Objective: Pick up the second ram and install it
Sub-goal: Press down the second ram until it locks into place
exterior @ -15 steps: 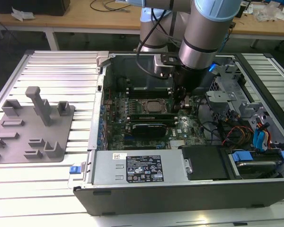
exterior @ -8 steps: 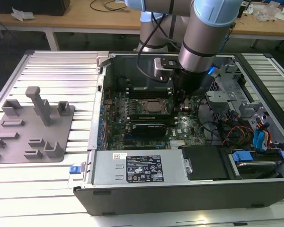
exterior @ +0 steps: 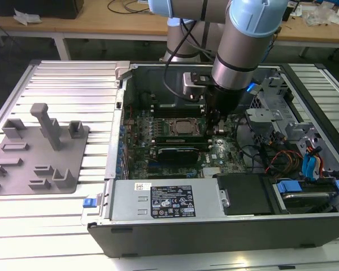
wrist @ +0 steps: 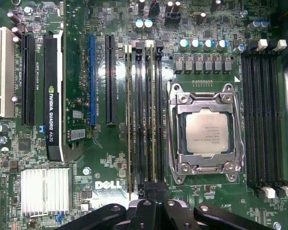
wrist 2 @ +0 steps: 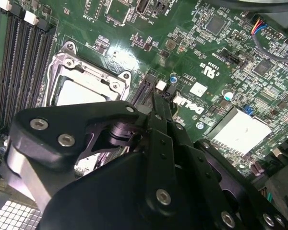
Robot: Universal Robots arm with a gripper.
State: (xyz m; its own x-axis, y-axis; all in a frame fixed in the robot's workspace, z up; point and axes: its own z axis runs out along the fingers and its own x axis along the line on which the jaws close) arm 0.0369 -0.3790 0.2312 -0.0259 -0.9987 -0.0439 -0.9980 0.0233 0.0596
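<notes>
I see my gripper (wrist: 151, 203) low over the motherboard (wrist: 110, 158), jaws closed and empty at the end of the second ram (wrist: 154, 115) standing in a slot beside the processor socket (wrist: 205, 132).

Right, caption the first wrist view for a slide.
Black gripper at the long black memory slots beside the silver processor socket on the green motherboard.

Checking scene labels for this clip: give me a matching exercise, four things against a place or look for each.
1 processor
2 heat sink
3 expansion card
4 fixture tray

a black, standing in a slot
b outside the computer case
c in a metal-framed socket
d silver fins

Pairs: 1-c, 2-d, 3-a, 4-b
</notes>
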